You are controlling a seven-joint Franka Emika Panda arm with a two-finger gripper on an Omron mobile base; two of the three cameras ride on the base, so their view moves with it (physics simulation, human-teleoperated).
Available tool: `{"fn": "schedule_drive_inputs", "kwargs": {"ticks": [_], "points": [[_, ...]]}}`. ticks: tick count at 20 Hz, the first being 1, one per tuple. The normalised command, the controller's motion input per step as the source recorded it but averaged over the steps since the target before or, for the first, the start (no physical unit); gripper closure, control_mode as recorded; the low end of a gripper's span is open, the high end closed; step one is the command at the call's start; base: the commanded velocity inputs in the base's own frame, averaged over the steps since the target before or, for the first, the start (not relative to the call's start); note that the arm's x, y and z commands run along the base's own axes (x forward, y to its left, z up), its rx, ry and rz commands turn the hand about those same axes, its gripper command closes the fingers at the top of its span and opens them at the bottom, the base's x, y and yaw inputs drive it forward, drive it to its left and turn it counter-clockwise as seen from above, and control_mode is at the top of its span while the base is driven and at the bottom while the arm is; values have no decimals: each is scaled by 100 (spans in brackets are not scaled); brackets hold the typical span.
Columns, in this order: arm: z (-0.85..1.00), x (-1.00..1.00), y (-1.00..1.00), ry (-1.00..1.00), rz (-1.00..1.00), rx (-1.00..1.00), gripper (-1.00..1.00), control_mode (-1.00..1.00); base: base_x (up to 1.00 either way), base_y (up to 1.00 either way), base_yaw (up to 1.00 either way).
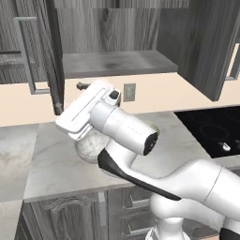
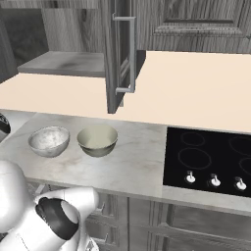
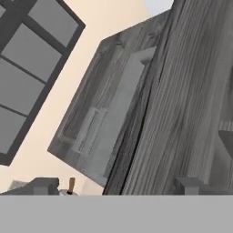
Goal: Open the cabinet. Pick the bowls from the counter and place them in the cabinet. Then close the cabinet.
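The cabinet [image 1: 117, 63] stands open above the counter [image 1: 51, 154], both doors swung out and its shelf bare. My gripper [image 1: 72, 101] is open, raised beside the lower edge of the left door [image 1: 54, 56]. In the hand view that door's edge [image 3: 141, 113] runs between my fingertips [image 3: 45, 185], and the gripper [image 3: 117, 185] holds nothing. The marble-look bowl [image 2: 48, 140] and the cream bowl [image 2: 97, 139] sit side by side on the counter [image 2: 132, 162] below the cabinet [image 2: 63, 62]. My hand partly covers the marble bowl [image 1: 91, 145] in the left base view.
A glossy black cooktop [image 2: 211, 152] with knobs lies right of the bowls. The right cabinet door [image 1: 211, 47] juts out over the counter. A wall outlet [image 1: 129, 92] sits under the shelf. Drawer fronts [image 1: 61, 211] run below the counter.
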Motion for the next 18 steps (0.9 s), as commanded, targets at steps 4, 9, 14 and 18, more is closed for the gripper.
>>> {"fn": "schedule_drive_inputs", "kwargs": {"ticks": [4,9,14,18], "points": [[24,-5,-51,5,-18,0,-100,-100,0,0,0],[13,0,-53,25,-20,1,-100,-100,0,0,0],[17,-7,-46,24,-2,8,-100,-100,0,0,0],[3,-7,-38,20,0,12,-100,-100,0,0,0]]}}
